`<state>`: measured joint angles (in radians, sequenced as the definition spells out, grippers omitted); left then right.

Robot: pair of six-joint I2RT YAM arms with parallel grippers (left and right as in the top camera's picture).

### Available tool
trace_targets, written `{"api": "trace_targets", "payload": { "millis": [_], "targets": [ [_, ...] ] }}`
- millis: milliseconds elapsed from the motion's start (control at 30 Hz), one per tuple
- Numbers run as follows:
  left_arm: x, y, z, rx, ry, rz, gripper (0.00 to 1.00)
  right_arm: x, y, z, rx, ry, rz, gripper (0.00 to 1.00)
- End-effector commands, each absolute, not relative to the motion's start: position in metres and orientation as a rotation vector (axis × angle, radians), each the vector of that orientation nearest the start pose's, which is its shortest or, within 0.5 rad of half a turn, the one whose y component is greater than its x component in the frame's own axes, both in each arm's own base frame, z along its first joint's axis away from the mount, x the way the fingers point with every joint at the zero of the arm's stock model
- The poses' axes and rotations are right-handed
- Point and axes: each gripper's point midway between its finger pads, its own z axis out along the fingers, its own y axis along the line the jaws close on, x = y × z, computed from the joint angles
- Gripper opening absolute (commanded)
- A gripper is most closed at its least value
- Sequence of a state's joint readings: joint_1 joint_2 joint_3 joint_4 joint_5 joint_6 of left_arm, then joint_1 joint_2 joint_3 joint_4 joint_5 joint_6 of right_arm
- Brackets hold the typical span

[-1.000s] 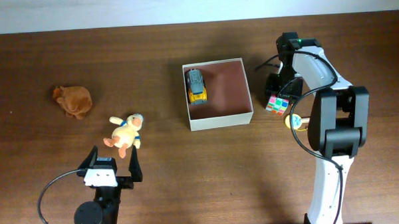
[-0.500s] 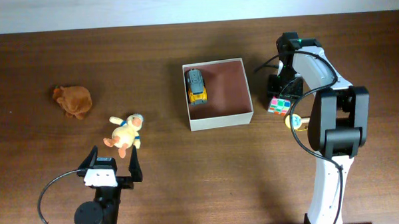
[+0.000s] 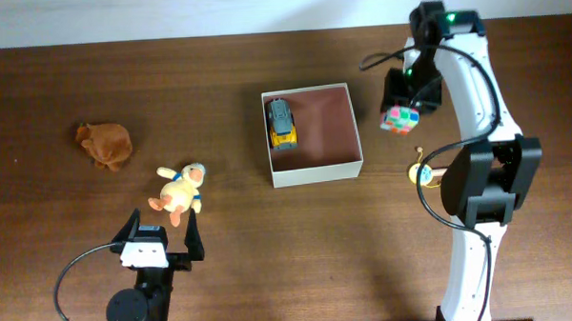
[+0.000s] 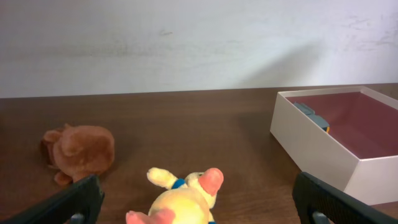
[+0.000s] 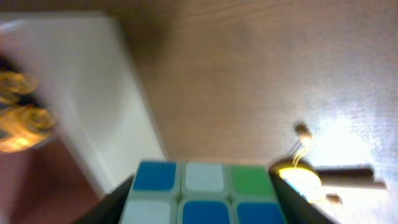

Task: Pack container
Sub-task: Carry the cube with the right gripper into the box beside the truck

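The container [image 3: 317, 172], a shallow box with off-white walls and a reddish-brown floor, sits at mid-table with a yellow toy car [image 3: 282, 122] in its left side. My right gripper [image 3: 401, 107] is shut on a colour cube [image 3: 399, 121], held in the air just right of the box. In the right wrist view the cube [image 5: 205, 193] fills the gap between the dark fingers, with the box wall [image 5: 93, 93] to the left below. My left gripper [image 3: 162, 243] stands open in front of a yellow duck plush [image 3: 179, 191], apart from it. The left wrist view shows that duck [image 4: 183, 199] and the container [image 4: 323, 149].
A brown plush [image 3: 104, 144] lies at the far left, also in the left wrist view [image 4: 79, 149]. A small yellow toy [image 3: 423, 172] lies on the table right of the box, below the cube; the right wrist sees this yellow toy [image 5: 301, 180] too.
The right gripper closed on the cube, lifted it off the table and carried it a little toward the back. The left arm has not moved.
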<state>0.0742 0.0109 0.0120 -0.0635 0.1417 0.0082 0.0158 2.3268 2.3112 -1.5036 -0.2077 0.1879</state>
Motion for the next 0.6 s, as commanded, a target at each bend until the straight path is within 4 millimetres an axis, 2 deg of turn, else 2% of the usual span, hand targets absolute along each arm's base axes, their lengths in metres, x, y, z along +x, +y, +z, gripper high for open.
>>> {"api": "trace_targets", "payload": {
  "millis": [0,100,200,367,433,567],
  "targets": [
    [0.246,-0.006,0.16,0.067,1.634,-0.041,0.99,0.468,0.092,0.179,-0.016,2.927,0.629,0.53],
    [0.246,-0.006,0.16,0.067,1.634,-0.041,0.99,0.465,0.119,0.2,-0.158,2.863,0.713,0.53],
    [0.246,-0.006,0.16,0.067,1.634,-0.041,0.99,0.46,0.145,0.205,-0.269,2.843,0.735,0.53],
    [0.246,-0.006,0.16,0.067,1.634,-0.041,0.99,0.453,0.183,0.195,-0.379,2.85,0.665,0.53],
    [0.246,-0.006,0.16,0.067,1.634,-0.041,0.99,0.457,0.195,0.184,-0.364,2.861,0.53,0.53],
    [0.246,-0.006,0.16,0.067,1.634,-0.041,0.99,0.461,0.207,0.168,-0.357,2.86,0.383,0.53]
  ]
}}
